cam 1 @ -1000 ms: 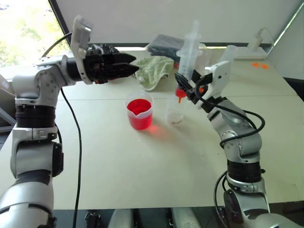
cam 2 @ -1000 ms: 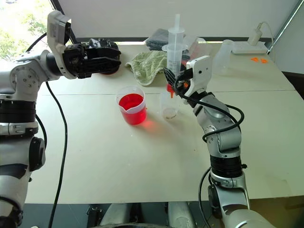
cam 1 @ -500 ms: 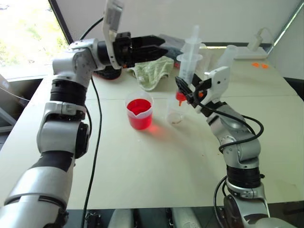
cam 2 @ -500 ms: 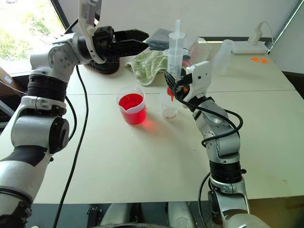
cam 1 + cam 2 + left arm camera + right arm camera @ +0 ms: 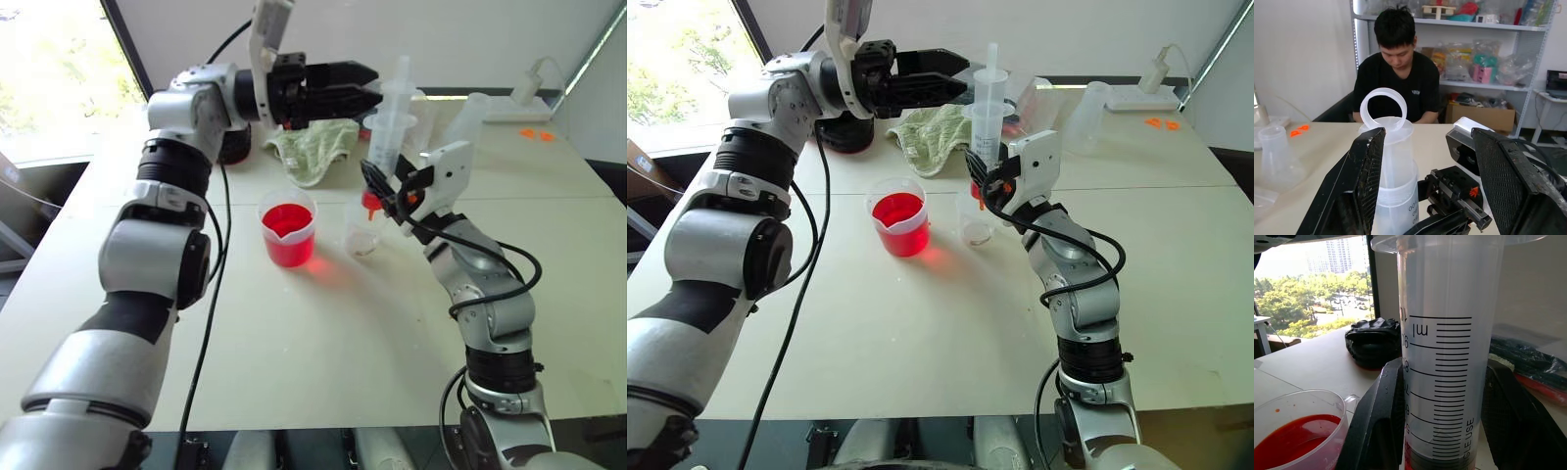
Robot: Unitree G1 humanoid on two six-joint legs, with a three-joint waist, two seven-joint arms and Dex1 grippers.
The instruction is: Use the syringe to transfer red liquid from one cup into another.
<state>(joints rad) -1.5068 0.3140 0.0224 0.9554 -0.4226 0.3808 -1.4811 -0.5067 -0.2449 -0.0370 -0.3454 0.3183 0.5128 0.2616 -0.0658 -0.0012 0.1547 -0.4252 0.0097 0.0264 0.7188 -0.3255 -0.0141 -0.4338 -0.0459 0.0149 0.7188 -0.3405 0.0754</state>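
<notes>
One large clear plastic syringe (image 5: 390, 122) stands upright, pinched in my right end effector (image 5: 384, 188) over the narrower colourless cup (image 5: 361, 233); one wide red-filled beaker (image 5: 287, 228) sits beside it on the counter (image 5: 323, 343). My left end effector (image 5: 364, 86), spread, hovers beside the white plunger ring (image 5: 1383, 108). One green cloth (image 5: 315, 145) lies behind.

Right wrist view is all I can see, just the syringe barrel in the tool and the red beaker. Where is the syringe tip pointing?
Observer: The syringe stands upright, and its orange tip hangs at the mouth of the clear cup, just to the right of the red beaker.
Operator: And where is the left tool?
Observer: The left tool is up at the plunger, open, with the white ring just beyond its fingertips. I cannot tell whether they touch it.
</notes>
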